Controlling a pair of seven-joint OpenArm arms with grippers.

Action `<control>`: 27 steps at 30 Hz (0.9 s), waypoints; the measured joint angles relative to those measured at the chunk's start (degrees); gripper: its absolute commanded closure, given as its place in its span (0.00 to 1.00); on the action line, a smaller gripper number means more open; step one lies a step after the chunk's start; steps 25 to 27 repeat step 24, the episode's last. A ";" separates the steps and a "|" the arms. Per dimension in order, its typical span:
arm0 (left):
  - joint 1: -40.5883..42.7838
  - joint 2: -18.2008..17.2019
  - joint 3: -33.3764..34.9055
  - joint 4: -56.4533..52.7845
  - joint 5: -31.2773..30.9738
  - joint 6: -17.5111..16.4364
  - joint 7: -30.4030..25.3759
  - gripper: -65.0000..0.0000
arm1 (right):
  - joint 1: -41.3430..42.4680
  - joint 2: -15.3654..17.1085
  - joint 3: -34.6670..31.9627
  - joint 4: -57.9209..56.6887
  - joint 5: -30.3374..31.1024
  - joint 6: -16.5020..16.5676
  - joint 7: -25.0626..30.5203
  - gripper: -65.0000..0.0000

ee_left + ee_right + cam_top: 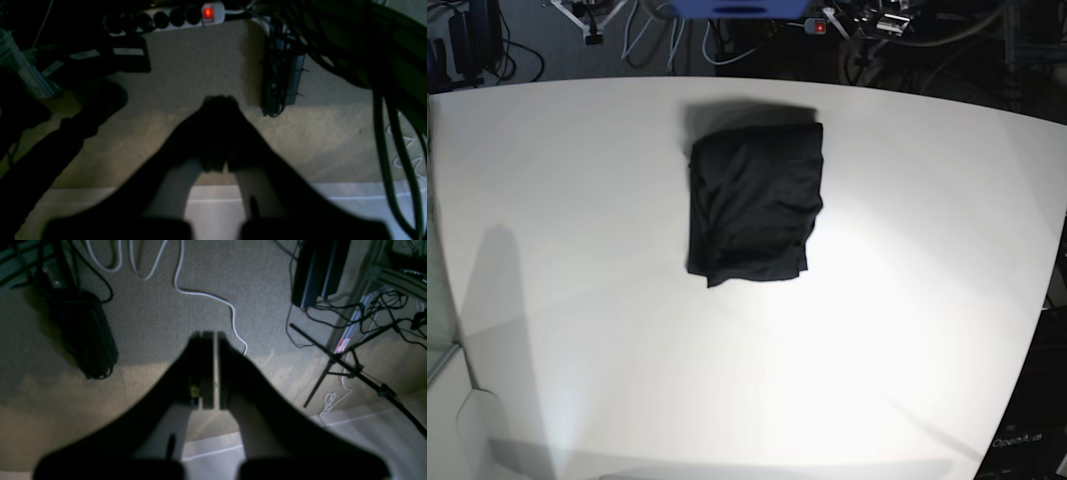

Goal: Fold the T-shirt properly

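On the white table [907, 300], the T-shirt [755, 200] lay folded into a compact rectangle
Neither arm reached over it; the left gripper [218, 100] and right gripper [210, 335] hung past the table edge above carpet, fingers together and empty, likely parked clear because the fold looked finished

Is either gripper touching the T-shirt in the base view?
No, the T-shirt lies folded in a compact rectangle on the white table, with both grippers clear of it at the top edge of that view.
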 measured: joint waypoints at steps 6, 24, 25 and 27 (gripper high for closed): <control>-1.29 -0.04 0.00 0.00 -0.02 0.37 -2.19 1.00 | 0.26 0.00 0.15 0.09 0.04 -0.02 -1.29 1.00; -1.07 0.17 0.15 -0.07 0.00 0.31 -2.19 1.00 | 0.31 -0.98 0.09 0.04 0.02 0.00 -0.98 1.00; -1.07 0.17 0.15 -0.07 0.00 0.31 -2.19 1.00 | 0.31 -0.98 0.09 0.04 0.02 0.00 -0.98 1.00; -1.07 0.17 0.15 -0.07 0.00 0.31 -2.19 1.00 | 0.31 -0.98 0.09 0.04 0.02 0.00 -0.98 1.00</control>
